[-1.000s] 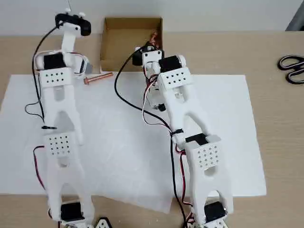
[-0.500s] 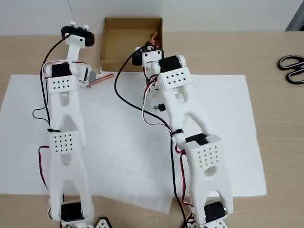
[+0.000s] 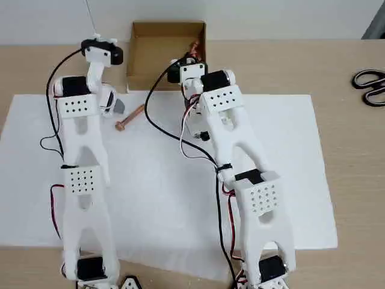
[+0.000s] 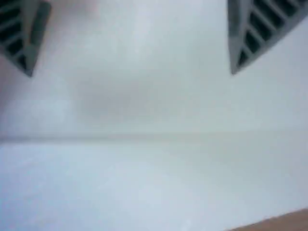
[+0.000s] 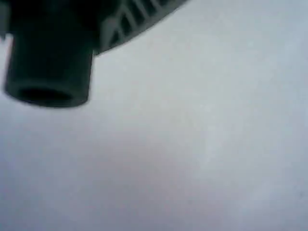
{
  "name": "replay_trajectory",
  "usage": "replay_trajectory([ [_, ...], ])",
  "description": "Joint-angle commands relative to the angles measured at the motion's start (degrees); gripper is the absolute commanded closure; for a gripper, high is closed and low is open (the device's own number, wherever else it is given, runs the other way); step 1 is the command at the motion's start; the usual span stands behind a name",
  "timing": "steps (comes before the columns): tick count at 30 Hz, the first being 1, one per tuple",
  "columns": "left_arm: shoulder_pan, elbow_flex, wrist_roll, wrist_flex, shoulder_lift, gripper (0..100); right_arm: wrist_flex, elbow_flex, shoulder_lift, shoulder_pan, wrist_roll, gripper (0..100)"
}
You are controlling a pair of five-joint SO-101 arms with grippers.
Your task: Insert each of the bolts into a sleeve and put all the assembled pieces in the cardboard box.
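High view: two white arms stand side by side on a white paper sheet (image 3: 156,180) spread over the wooden counter (image 3: 337,66). The cardboard box (image 3: 137,60) sits at the far edge of the sheet, between the two arms' wrists. A pair of scissors (image 3: 369,87) lies on the counter, well apart to the right. A copper bolt (image 3: 130,117) lies flat and slanted on the paper, just short of the box. The left hand (image 3: 114,103) is just beside the bolt on the left. The bolt is not between its fingers, and its head lies nearest the hand's grey finger. A copper-coloured piece (image 3: 194,47) shows at the box's right wall. What it is cannot be told.

Left wrist view: this adds the state of the left hand (image 4: 131,72). Its two grey ribbed fingers (image 4: 260,29) stand wide apart with nothing between them. Bare paper lies beneath, with a sliver of counter at one corner.

Right wrist view: this supplies what the right arm's body covers from above. The right hand (image 5: 103,38) grasps a black sleeve (image 5: 48,62). The sleeve is a short tube with its open end showing, pressed against a ribbed finger (image 5: 139,17) and held clear of the paper. It is well apart from the bolt.
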Motion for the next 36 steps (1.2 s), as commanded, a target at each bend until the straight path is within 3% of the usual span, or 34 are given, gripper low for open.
replay_trajectory([
  [1,0.35,-2.33,1.05,1.49,-3.16,75,0.4,-0.26,-4.88,0.57,0.62,97.4],
  [9,1.05,-1.54,2.99,1.67,-7.38,75,0.31,-0.26,-4.88,0.57,0.62,97.4],
  [24,4.4,6.64,-1.14,1.67,-7.12,75,0.13,-0.26,-4.79,0.57,0.62,97.3],
  [30,4.92,10.51,-1.49,1.58,-6.24,86,0.04,-0.26,-4.79,0.57,0.62,97.3],
  [36,5.71,11.74,-1.32,1.49,-6.24,87,0.04,-0.26,-4.79,0.57,0.62,97.3],
])
